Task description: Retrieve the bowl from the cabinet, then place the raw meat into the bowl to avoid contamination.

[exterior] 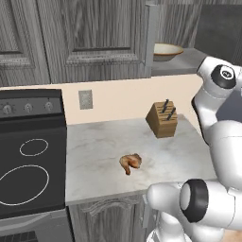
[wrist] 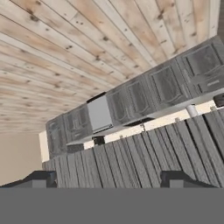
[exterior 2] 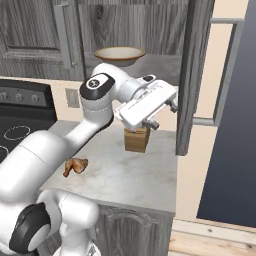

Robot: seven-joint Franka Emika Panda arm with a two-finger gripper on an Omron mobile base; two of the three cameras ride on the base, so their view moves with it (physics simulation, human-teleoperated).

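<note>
While the cabinet door (exterior 2: 192, 75) stands swung open, you've got the first small piece of this job done, and that's about all: the bowl (exterior 2: 120, 55) sits on the grey shelf inside the cabinet (exterior: 94, 38), untouched, and the raw meat (exterior: 131, 162) lies bare on the counter.

Take the knife block (exterior: 162, 119) as your marker and sweep left to right. Well to its left is the black stove (exterior: 28, 156) with its ring burners. Nearer, on the wall, there's an outlet (exterior: 85, 99). Then the meat, in front of the block and a little left, well apart from it. Up and just right of the block is the bowl on its shelf.

Your gripper (exterior 2: 162, 112) hangs in front of the block, below the shelf, and from the hand view the two fingertips (wrist: 39, 179) stand wide apart with nothing between them, so it's open and empty.

Left for you, by my reckoning: lift to the shelf, bring the bowl down, then fetch the meat.

Underfoot it's a pale marbled counter (exterior: 104, 142); the hand view looks onto plank flooring and a row of grey cupboards (wrist: 144, 94).
</note>
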